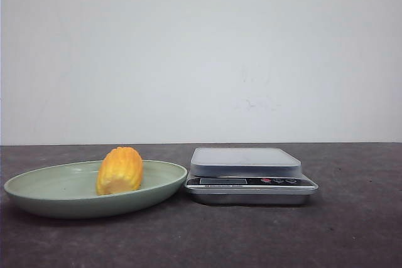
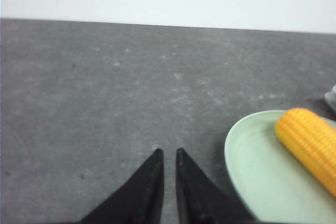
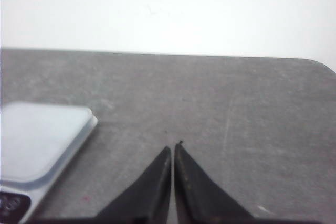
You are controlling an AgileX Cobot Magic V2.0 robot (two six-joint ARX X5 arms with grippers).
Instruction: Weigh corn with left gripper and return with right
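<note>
Yellow corn [image 1: 119, 171], ridged, firm and likely light, lies on a green plate [image 1: 38, 189], best pinched across its middle; left hand [image 2: 168, 156] and right hand [image 3: 172, 150] both nearly closed, empty.

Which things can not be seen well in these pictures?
- Scale display: front view, too small to read.
- Corn and plate: left wrist view, cut by the edge.
- Scale: right wrist view, cut by the edge.
- Both arms: outside the front view.

Bright even light, soft shadows under plate [image 1: 38, 196] — wrist views slightly blurred, washed-out wall.
</note>
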